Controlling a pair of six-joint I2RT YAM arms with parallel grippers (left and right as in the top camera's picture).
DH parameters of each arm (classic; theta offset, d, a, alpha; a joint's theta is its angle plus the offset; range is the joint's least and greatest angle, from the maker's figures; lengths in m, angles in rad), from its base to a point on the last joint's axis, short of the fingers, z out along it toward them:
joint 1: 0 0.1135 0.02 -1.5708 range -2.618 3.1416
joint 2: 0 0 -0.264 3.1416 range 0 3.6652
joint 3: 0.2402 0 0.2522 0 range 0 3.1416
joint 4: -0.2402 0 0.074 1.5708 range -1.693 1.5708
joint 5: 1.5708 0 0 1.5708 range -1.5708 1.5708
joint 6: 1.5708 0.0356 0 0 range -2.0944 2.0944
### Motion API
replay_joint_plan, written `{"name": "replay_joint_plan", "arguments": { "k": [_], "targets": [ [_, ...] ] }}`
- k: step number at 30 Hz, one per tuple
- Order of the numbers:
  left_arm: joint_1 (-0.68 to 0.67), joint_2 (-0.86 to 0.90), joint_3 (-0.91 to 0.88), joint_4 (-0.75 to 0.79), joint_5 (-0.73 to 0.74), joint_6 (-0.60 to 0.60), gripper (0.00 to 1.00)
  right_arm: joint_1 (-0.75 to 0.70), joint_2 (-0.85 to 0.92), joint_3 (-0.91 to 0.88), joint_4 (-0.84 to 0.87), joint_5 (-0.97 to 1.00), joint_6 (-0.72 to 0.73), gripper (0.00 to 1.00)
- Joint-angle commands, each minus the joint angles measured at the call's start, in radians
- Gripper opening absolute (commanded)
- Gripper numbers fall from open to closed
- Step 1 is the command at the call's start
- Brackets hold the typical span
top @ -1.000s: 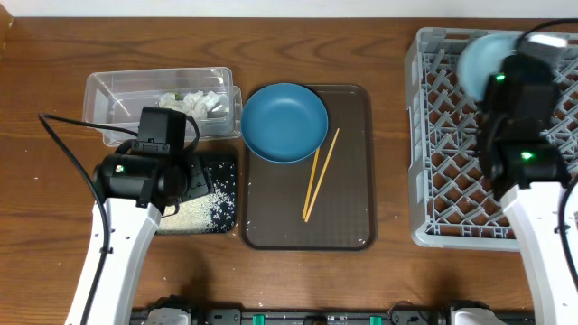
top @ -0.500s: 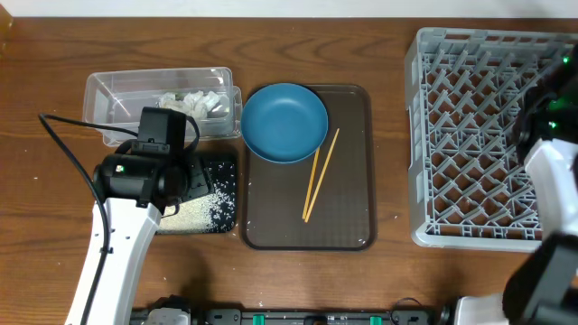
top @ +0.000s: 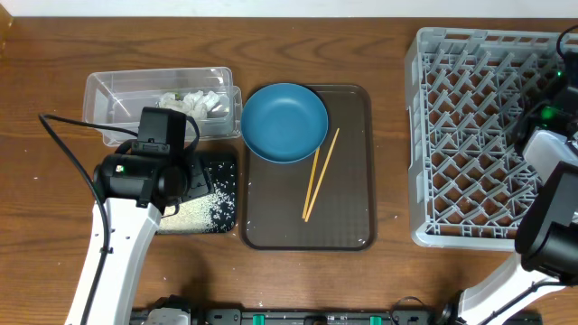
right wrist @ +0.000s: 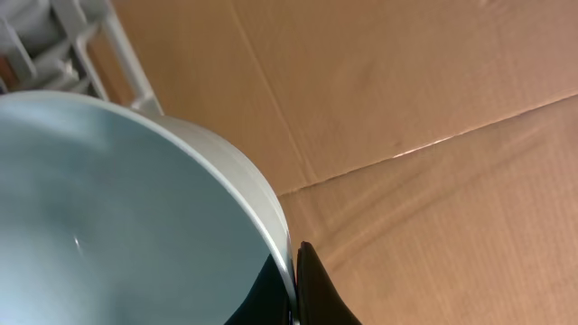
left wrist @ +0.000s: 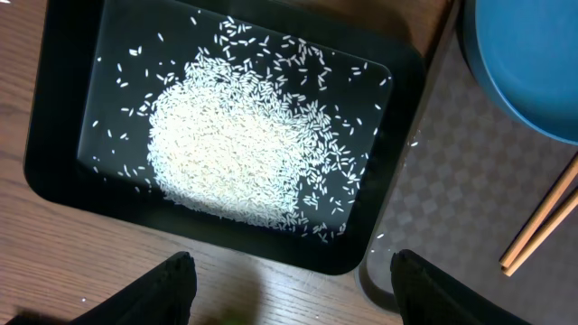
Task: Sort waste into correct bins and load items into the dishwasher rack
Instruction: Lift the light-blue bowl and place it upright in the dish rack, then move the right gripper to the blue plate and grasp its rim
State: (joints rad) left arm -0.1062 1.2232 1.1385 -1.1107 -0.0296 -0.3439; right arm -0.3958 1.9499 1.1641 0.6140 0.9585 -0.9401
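Note:
My left gripper (left wrist: 289, 289) is open and empty, over the black tray (left wrist: 397, 135), which holds a heap of rice grains (left wrist: 235, 153). My right gripper (right wrist: 296, 289) is shut on the rim of the light-blue bowl (right wrist: 117, 208), out past the edge of the grey rack (right wrist: 81, 36). In the overhead view the bowl is out of frame. The deep-blue dish (top: 284, 122) and two chopsticks (top: 321, 173) lie on the brown tray (top: 343, 217). The clear tub (top: 117, 90) holds white tissue (top: 194, 102). The cups are out of view.
The rack (top: 470, 135) fills the right of the table, and only the right arm's body (top: 546, 144) shows at its right edge. Brown cardboard lies behind the bowl in the right wrist view. The black tray (top: 226, 167) sits between the tub and the table front.
The right arm has carried the light-blue bowl from over the rack's far corner to the right, out of the overhead frame. The left arm has not moved.

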Motion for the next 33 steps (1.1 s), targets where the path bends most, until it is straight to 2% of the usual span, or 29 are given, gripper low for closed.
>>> {"name": "replay_joint_plan", "arguments": {
  "k": [1, 4, 10, 14, 17, 22, 24, 27, 30, 33],
  "targets": [
    [0.005, 0.000, -0.002, -0.003, -0.005, -0.016, 0.72, -0.019, 0.008, 0.008, 0.014, 0.010, -0.026, 0.01],
    [0.005, 0.000, -0.002, -0.003, -0.005, -0.025, 0.72, -0.018, 0.016, 0.008, -0.025, 0.009, -0.008, 0.01],
    [0.005, 0.000, -0.002, -0.003, -0.005, -0.025, 0.72, 0.018, 0.016, 0.008, -0.211, 0.003, 0.183, 0.02],
    [0.005, 0.000, -0.002, -0.003, -0.005, -0.025, 0.72, 0.059, 0.016, 0.008, -0.328, 0.017, 0.292, 0.33],
    [0.005, 0.000, -0.002, -0.003, -0.005, -0.025, 0.72, 0.087, 0.015, 0.008, -0.364, 0.042, 0.351, 0.42],
    [0.005, 0.000, -0.002, -0.003, -0.005, -0.025, 0.72, 0.131, -0.010, 0.008, -0.375, 0.064, 0.360, 0.51],
    [0.005, 0.000, -0.002, -0.003, -0.005, -0.025, 0.72, 0.147, -0.034, 0.008, -0.375, 0.063, 0.361, 0.60],
    [0.005, 0.000, -0.002, -0.003, -0.005, -0.025, 0.72, 0.171, -0.085, 0.008, -0.376, 0.061, 0.386, 0.67],
    [0.005, 0.000, -0.002, -0.003, -0.005, -0.024, 0.72, 0.198, -0.146, 0.008, -0.406, 0.024, 0.397, 0.71],
    [0.005, 0.000, -0.002, -0.003, -0.005, -0.025, 0.72, 0.232, -0.208, 0.008, -0.506, -0.055, 0.421, 0.74]
  ]
}}
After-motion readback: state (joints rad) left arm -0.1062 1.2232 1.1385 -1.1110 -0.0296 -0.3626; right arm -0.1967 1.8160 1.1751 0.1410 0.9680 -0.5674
